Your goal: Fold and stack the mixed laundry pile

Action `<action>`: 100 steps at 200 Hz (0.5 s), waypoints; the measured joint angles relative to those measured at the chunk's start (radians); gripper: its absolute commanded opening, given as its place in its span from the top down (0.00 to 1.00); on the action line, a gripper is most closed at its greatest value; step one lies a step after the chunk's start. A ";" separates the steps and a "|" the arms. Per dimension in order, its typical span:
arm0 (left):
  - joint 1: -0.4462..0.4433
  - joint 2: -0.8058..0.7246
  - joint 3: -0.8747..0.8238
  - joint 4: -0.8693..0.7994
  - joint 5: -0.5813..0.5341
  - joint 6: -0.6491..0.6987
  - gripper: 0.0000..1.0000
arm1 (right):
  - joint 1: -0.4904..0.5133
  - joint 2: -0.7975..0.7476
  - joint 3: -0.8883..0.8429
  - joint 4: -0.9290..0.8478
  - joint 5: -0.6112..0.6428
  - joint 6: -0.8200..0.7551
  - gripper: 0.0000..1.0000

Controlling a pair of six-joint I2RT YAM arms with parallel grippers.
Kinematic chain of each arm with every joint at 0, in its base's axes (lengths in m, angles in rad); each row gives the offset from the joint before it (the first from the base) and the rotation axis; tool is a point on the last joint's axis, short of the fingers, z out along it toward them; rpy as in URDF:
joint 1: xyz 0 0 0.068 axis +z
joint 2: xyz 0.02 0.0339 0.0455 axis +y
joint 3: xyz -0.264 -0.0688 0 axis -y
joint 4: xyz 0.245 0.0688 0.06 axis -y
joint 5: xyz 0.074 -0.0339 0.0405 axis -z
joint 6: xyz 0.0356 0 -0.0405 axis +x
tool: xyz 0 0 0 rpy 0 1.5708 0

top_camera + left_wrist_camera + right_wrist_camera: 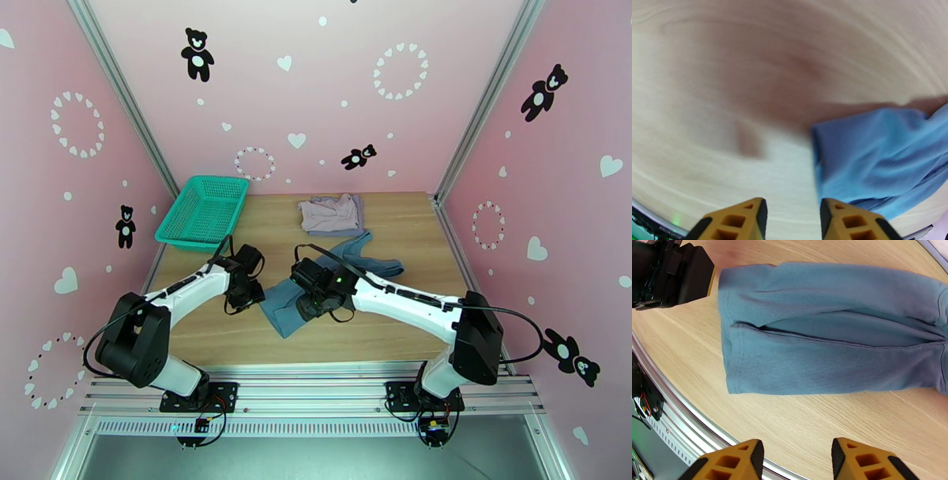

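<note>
Low over the surface (pixel 363 331), left gripper (pixel 792 205) and right gripper (pixel 798 447) hover spread and empty by the teal top (pixel 829 358), where a snagged hem could undo its fold.

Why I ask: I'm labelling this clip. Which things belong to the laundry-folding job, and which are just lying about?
Job:
teal-blue top
pale garments, piled behind it

Lying about:
green mesh basket, back left
</note>
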 measured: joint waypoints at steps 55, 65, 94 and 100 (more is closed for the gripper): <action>0.000 0.069 0.000 0.091 0.021 0.001 0.58 | 0.019 0.051 -0.026 0.032 -0.013 0.038 0.44; 0.000 0.087 0.000 0.105 0.024 0.002 0.60 | 0.026 0.067 -0.026 0.039 -0.018 0.044 0.42; 0.003 0.133 0.005 0.121 0.026 0.014 0.72 | 0.050 0.114 -0.018 0.052 -0.037 0.047 0.39; 0.003 0.137 0.005 0.120 0.024 0.015 0.76 | 0.058 0.128 -0.011 0.054 -0.039 0.047 0.39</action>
